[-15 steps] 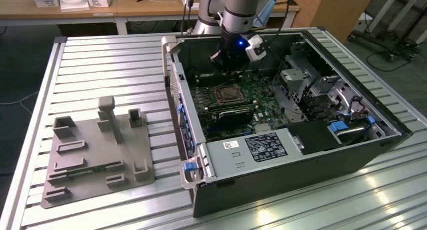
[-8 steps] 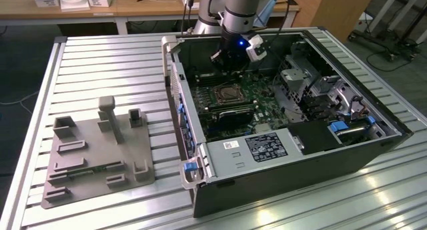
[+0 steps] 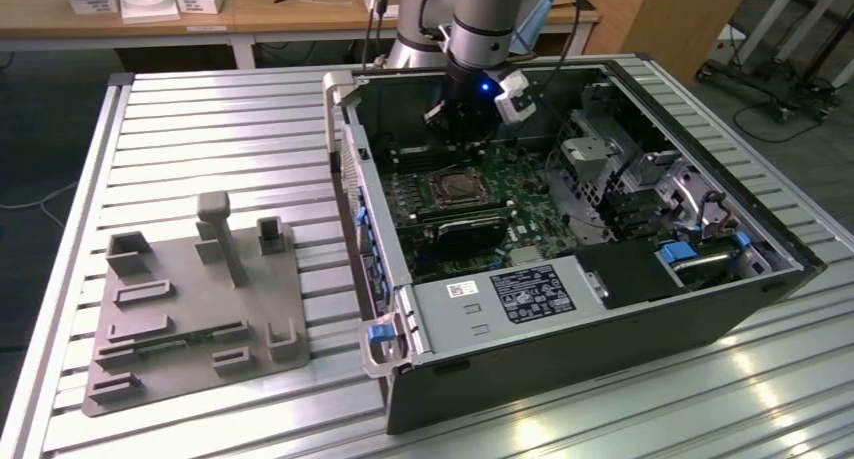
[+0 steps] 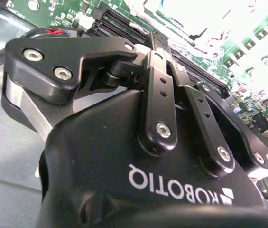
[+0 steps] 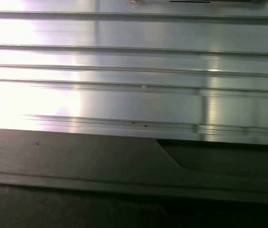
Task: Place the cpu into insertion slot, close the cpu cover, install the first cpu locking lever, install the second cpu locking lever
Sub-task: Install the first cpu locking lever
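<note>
Apparently at the lever stage, the gripper [image 3: 458, 129], fingers [image 4: 158, 52] drawn together on nothing visible, hovered just behind the socket where the cpu [image 3: 455, 187] seemed seated within the cpu cover [image 3: 431, 182], needing precise downward alignment.

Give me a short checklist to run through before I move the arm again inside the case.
1. Side of the computer case open, motherboard reachable from above: ok.
2. Gripper inside the case, over the far end of the motherboard: ok.
3. Gripper centred over the socket: not ok; in the exterior view it hangs beyond the socket's far edge.
4. cpu seated in the socket: cannot tell.
5. cpu cover lying flat and closed: cannot tell.
6. Gap between gripper and board: cannot tell.
</note>
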### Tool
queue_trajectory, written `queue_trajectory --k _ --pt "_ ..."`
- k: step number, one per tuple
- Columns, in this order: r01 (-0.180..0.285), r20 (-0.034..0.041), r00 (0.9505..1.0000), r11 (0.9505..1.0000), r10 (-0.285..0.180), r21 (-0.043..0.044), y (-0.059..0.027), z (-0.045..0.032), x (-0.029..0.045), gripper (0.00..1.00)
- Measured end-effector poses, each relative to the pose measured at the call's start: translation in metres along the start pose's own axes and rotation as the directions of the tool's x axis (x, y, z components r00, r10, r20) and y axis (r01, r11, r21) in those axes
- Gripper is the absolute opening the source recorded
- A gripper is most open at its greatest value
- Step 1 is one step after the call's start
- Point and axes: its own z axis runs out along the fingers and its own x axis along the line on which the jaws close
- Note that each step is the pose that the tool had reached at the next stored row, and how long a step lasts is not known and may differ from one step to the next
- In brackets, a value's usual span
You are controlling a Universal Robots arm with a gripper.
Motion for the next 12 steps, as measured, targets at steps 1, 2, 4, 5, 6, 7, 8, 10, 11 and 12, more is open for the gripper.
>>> queue_trajectory --k 1,2,4,5,6,7,8,10,11,12 --pt "0.000 0.0000 1.0000 1.0000 0.000 0.0000 0.0000 0.0003 -0.0005 0.10" --pt "0.000 0.0000 1.0000 1.0000 0.000 0.0000 -0.0001 0.0006 -0.0010 0.10" --pt "0.000 -0.0001 1.0000 1.0000 0.000 0.0001 -0.0001 0.0012 -0.0020 0.10" --pt "0.000 0.0000 1.0000 1.0000 0.000 0.0000 -0.0002 0.0015 -0.0025 0.10" --pt "0.000 0.0000 1.0000 1.0000 0.000 0.0000 -0.0002 0.0019 -0.0030 0.10" --pt "0.000 0.0000 1.0000 1.0000 0.000 0.0000 -0.0002 0.0022 -0.0034 0.10" --pt "0.000 0.0000 1.0000 1.0000 0.000 0.0000 -0.0003 0.0026 -0.0038 0.10" --pt "0.000 0.0000 1.0000 1.0000 0.000 0.0000 -0.0003 0.0033 -0.0044 0.10" --pt "0.000 0.0000 1.0000 1.0000 0.000 0.0001 -0.0004 0.0036 -0.0047 0.10" --pt "0.000 0.0001 1.0000 1.0000 0.000 0.0000 -0.0004 0.0040 -0.0050 0.10"
